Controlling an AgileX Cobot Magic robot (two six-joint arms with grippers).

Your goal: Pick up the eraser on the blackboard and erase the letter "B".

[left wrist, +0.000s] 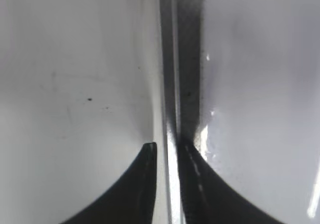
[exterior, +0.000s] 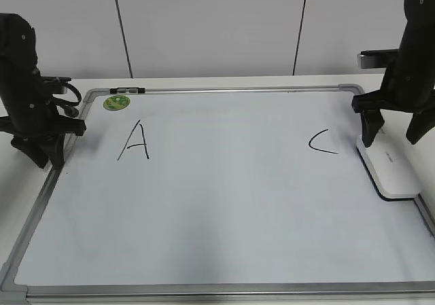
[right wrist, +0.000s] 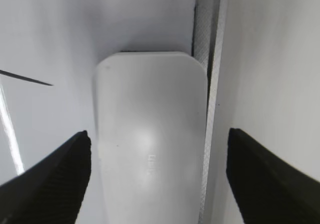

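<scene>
White eraser [right wrist: 150, 139] between right tool [right wrist: 157, 176] fingers

Two matte black jointed arms. Left arm's black gripper [exterior: 46, 157]: looped black cable, small screws. Right arm's black gripper [exterior: 392, 140]: tapered textured fingers [right wrist: 55, 179], grey bracket.

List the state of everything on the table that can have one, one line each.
Eraser: lying flat at the board's right edge, not gripped.
Board: shows A and C; no B between them.
Right claw: open, fingers either side of the eraser.
Left claw: nearly shut, over the board's left frame.
</scene>
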